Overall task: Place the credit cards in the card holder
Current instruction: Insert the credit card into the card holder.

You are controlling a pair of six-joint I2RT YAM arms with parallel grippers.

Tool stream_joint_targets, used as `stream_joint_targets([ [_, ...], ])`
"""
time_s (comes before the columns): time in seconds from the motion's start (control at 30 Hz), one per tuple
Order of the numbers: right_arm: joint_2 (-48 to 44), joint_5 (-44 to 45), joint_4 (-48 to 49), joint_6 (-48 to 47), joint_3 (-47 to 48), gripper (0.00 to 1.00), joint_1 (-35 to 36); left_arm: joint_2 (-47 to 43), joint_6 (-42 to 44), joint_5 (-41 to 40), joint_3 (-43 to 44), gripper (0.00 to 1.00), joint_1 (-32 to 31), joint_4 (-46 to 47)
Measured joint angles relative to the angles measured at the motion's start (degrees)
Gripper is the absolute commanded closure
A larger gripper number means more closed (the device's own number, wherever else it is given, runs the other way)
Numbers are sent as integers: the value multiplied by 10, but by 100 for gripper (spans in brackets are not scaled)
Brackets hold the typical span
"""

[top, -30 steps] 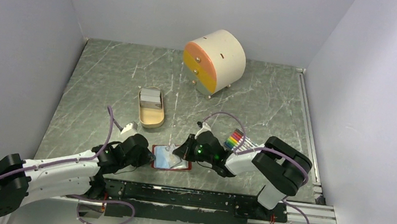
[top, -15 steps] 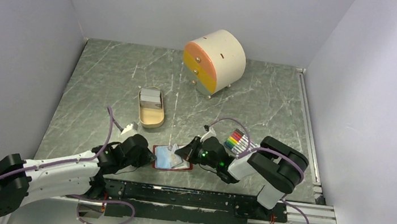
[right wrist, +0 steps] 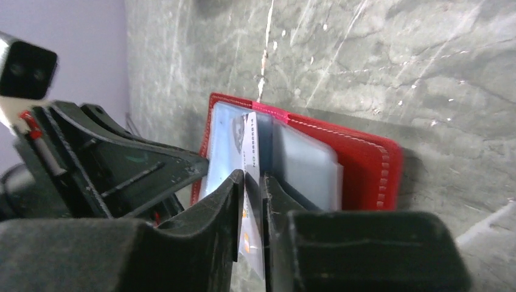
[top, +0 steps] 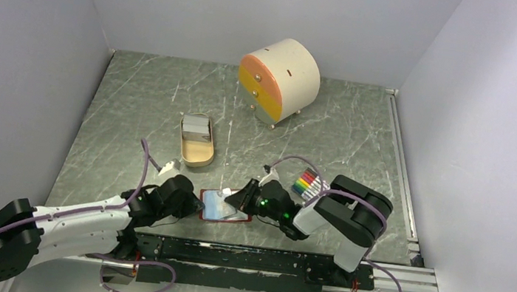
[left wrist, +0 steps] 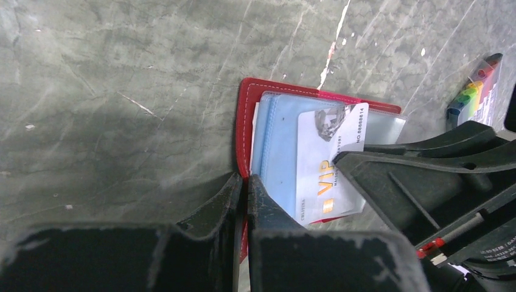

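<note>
Credit card (left wrist: 322,170) marked gold "VIP" loose between right tool's slightly open fingers, left tool (left wrist: 245,180) clamped on card holder (left wrist: 246,109)

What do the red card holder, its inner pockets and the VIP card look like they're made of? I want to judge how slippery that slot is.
card holder: red leather or imitation leather, matte, with pale stitching along its edge.
pockets: thin soft plastic, pale blue and glossy, see-through at the far end.
card: probably stiff plastic, whitish-silver, printed, with a smooth sheen.
</note>
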Motion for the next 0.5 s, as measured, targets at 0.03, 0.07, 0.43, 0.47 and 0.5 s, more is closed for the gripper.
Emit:
stream_joint_targets([
  [0.03, -1, 2, -14, -4, 5, 69, 3, 2, 0, 0, 0, 91, 0, 2],
  [0.07, -5, 3, -35, -9, 11, 68, 5, 5, 0, 2, 0, 91, 0, 5],
  [0.43, -71, 23, -265, -93, 94, 63, 14, 12, 0, 4, 0, 91, 0, 16],
  [0.47, -72, 23, -282, -103, 103, 62, 15, 12, 0, 4, 0, 91, 0, 16],
  [0.5, -72, 24, -301, -113, 116, 61, 15, 12, 0, 4, 0, 91, 0, 16],
])
